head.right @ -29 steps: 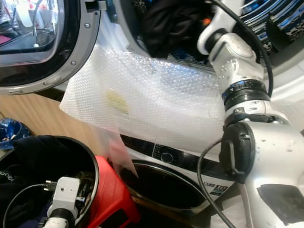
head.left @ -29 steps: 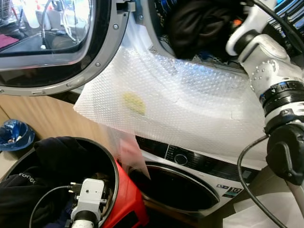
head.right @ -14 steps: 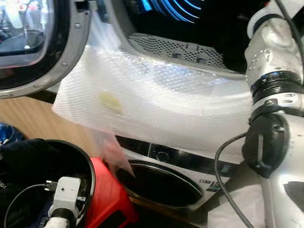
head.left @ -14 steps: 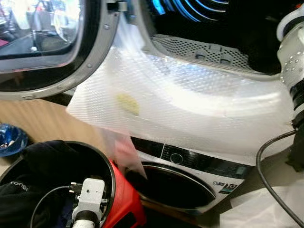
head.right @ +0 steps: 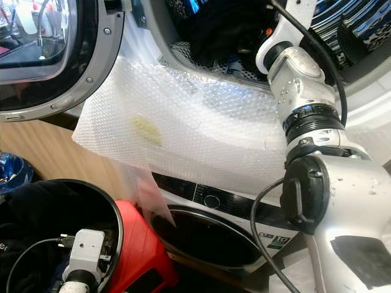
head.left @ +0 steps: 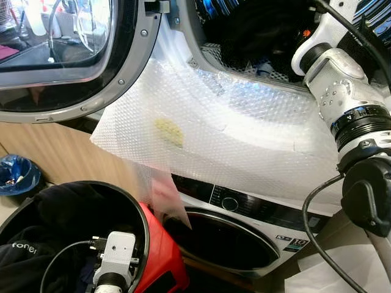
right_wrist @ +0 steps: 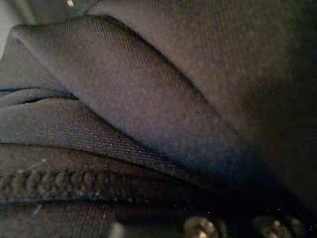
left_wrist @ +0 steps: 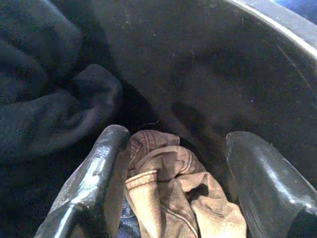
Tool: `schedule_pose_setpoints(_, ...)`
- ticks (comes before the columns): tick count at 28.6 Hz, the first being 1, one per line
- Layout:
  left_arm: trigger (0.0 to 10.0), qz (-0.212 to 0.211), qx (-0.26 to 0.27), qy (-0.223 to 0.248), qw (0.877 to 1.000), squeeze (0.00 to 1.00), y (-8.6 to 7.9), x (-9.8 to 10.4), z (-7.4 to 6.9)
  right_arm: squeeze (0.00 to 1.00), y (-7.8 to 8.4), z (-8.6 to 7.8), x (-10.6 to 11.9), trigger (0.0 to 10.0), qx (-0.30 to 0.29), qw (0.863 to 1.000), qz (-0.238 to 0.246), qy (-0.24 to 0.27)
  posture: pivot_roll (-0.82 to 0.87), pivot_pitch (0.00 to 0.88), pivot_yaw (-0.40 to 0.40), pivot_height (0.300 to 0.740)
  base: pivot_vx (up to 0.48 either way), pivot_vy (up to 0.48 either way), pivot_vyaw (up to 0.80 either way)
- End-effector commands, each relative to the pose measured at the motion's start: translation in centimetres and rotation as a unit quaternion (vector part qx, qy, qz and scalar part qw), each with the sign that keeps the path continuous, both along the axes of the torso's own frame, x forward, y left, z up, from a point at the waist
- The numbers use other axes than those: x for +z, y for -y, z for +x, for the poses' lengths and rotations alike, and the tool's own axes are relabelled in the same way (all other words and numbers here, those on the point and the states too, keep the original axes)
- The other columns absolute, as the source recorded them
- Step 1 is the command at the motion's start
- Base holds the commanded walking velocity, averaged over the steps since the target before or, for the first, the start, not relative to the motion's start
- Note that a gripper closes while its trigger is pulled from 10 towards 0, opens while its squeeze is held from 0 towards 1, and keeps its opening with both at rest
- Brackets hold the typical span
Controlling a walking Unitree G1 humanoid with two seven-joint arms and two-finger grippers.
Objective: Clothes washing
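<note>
Loading: right arm point(head.left: 342, 91) reaches into drum point(head.left: 256, 30), pincer state cannot be told. Left pincer point(left_wrist: 173, 163) gapes over tan cloth point(left_wrist: 173, 193) in bin point(head.left: 73, 201). Risk: dark garment point(right_wrist: 148, 99) may snag on drum lip and spill.

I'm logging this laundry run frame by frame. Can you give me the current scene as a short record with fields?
Washer: upper drum open, door swung to the robot's left
Drum contents: dark clothes
Covering: bubble wrap draped over the drum's front lip
Right arm: reaches up into the drum; right wrist view shows dark zippered fabric up close
Left hand: open, down in the black basket, fingers either side of a tan garment
Basket contents: dark clothes, tan garment
Lower machine: round door below the wrap
</note>
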State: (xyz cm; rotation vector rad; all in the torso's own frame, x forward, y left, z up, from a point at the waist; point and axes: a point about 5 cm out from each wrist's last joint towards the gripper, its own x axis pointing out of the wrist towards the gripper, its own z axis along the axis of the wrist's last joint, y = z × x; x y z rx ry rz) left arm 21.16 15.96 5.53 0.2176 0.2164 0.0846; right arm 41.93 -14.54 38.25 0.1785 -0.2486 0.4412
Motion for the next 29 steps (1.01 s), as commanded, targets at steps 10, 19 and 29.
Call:
schedule_pose_setpoints(10, 10.0, -0.009, -0.007, -0.069, 0.998, 0.0, 0.8, -2.7, -1.4, 0.0, 11.1, -2.4, 3.9, 10.0, -0.382, 0.907, 0.174, 0.041, 0.04, 0.176, -0.098, 0.74, 0.0, 0.0, 0.0)
schedule_pose_setpoints(19, 10.0, -0.009, -0.012, -0.068, 0.998, 0.0, 0.8, -2.6, -1.4, 0.0, 5.3, -0.1, 0.7, 10.0, -0.215, 0.973, 0.081, -0.006, 0.04, 0.18, -0.091, 0.74, 0.0, 0.0, 0.0)
schedule_pose_setpoints(29, 10.0, -0.007, 0.0, -0.055, 0.998, 0.0, 0.5, -2.3, -1.1, 0.0, 1.0, 0.2, -0.2, 10.0, -0.067, 0.998, 0.01, -0.005, 0.04, 0.181, -0.092, 0.74, 0.0, 0.0, 0.0)
